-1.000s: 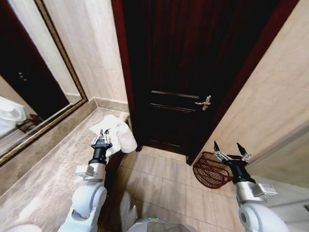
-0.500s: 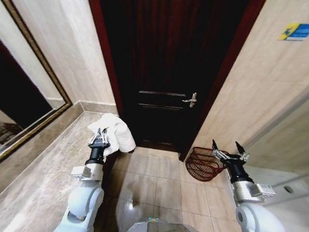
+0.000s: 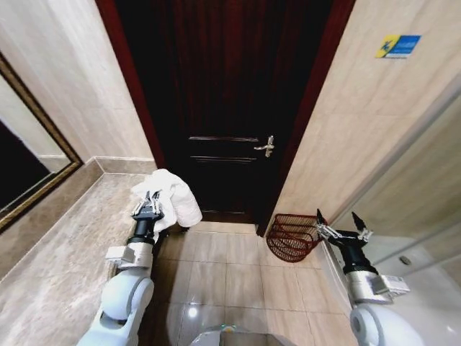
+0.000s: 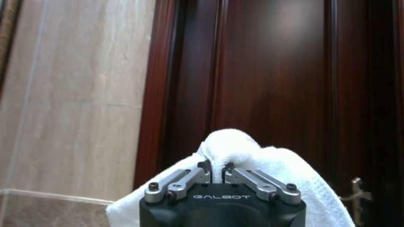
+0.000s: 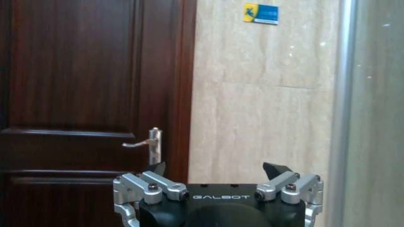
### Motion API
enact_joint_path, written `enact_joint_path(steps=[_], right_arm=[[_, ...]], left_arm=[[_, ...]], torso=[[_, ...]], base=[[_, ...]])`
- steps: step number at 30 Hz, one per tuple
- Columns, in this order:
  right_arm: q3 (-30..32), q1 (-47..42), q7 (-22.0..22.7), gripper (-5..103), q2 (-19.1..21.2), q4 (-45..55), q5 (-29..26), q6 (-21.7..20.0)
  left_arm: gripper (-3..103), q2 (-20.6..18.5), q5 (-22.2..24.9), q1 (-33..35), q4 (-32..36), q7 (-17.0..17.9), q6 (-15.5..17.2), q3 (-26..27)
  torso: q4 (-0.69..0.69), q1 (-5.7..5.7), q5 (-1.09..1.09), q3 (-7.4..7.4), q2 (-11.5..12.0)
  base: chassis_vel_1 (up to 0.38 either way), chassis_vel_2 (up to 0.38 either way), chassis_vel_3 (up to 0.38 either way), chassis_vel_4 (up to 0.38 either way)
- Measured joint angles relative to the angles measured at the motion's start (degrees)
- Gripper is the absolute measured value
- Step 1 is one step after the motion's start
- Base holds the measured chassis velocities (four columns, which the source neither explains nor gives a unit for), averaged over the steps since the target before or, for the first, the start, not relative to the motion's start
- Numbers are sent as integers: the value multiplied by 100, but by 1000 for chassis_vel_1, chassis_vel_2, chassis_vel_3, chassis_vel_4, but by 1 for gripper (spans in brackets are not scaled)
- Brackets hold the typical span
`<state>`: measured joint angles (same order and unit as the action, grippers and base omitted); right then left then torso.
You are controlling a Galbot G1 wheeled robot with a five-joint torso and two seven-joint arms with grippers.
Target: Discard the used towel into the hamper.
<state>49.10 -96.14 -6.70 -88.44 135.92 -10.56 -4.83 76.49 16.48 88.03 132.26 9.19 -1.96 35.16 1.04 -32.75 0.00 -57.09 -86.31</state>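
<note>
A white towel (image 3: 174,196) hangs bunched from my left gripper (image 3: 150,210), which is shut on it at the left of the head view, above the edge of the marble counter. The left wrist view shows the gripper (image 4: 216,171) pinched on a fold of the towel (image 4: 265,165) in front of the dark door. The hamper (image 3: 291,237), a reddish-brown open-weave basket, stands upright on the floor by the wall right of the door. My right gripper (image 3: 341,225) is held open just right of the hamper, holding nothing; its fingers (image 5: 154,171) stand wide apart in the right wrist view.
A dark wooden door (image 3: 223,108) with a metal handle (image 3: 265,147) stands ahead. A marble counter (image 3: 57,245) and a framed mirror (image 3: 29,166) run along the left. Beige tiled wall (image 3: 360,122) with a blue sign (image 3: 400,45) is on the right. Tiled floor (image 3: 223,267) lies between.
The whole head view has swung right: door, mirror and counter slid left, and the hamper now sits nearer the middle. Both grippers keep their places in the picture, the left still holding the towel.
</note>
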Motion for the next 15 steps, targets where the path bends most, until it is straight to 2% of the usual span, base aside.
enact_joint_path(steps=[8,12,15], right_arm=[[108,-169,19,100,-28,71,-109,-250],[143,-275,40,100,-70,66,-118,-229],[113,-454,51,100,-205,115,-106,-30]], left_arm=[[6,-46,322,48,-88,-35,31,-7],[6,-101,495,87,-136,72,81,-30],[6,-173,586,133,-205,191,120,-40]], torso=[[0,0,0,0,0],[1,0,0,0,0],[0,0,0,0,0]], base=[[-58,-62,-53,-52],[-46,-69,-57,-54],[-43,-27,-32,-28]])
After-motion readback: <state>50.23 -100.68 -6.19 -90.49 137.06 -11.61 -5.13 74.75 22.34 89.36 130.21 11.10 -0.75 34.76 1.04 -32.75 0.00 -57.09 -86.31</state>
